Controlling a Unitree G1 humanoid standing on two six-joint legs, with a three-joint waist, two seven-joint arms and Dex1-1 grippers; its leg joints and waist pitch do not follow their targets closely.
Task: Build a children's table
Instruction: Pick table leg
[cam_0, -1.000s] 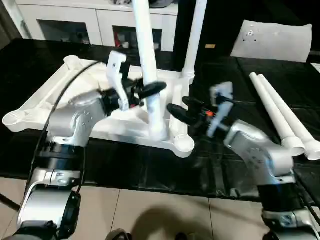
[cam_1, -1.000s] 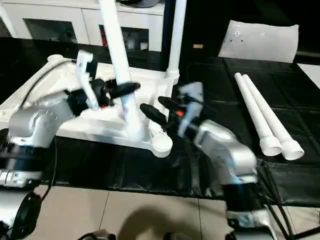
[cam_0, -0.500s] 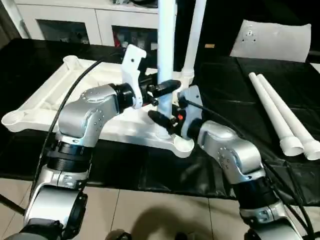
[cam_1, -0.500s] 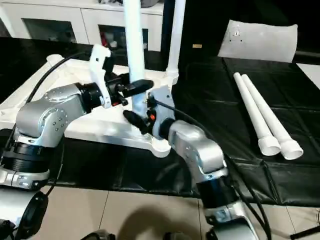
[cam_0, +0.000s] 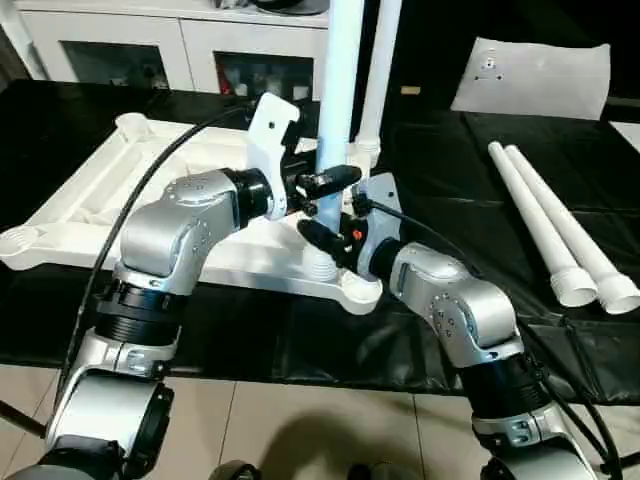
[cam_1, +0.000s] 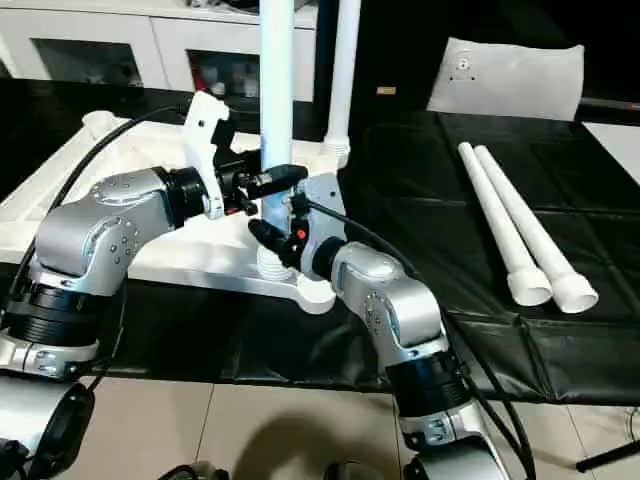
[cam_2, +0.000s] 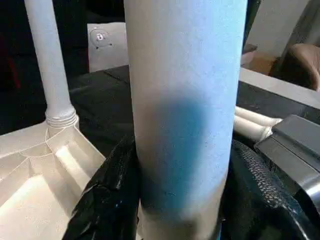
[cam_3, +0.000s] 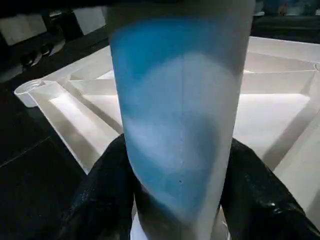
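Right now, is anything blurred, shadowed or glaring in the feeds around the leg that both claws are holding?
Left eye view: sharp and evenly lit, with soft sheen on the black table cover. Left wrist view: the held leg is so close that it looks soft, with a bluish shadow patch; the standing leg behind is clearer. Right wrist view: the same blue-tinted shading on the leg, with the tabletop bright behind.

The worktop (cam_0: 60, 120) is covered with a black, creased sheet. Behind it stand white cabinets (cam_0: 190, 45) with glazed doors. A white chair back stands at the far right. The floor (cam_0: 300, 430) is laid with pale tiles.
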